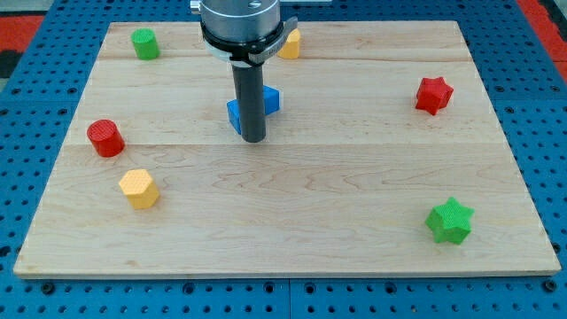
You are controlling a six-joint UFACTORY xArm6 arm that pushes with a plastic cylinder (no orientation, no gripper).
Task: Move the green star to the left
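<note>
The green star (449, 221) lies near the board's bottom right corner. My tip (253, 139) stands near the board's upper middle, far to the upper left of the star. The rod covers part of a blue block (267, 104), whose shape I cannot make out, and the tip sits at that block's lower edge.
A red star (433, 95) lies at the right. A green cylinder (144, 42) is at the top left. A yellow block (290, 44) is partly hidden behind the arm at the top. A red cylinder (105, 137) and a yellow hexagon (139, 188) lie at the left. The wooden board (292, 230) rests on a blue pegboard.
</note>
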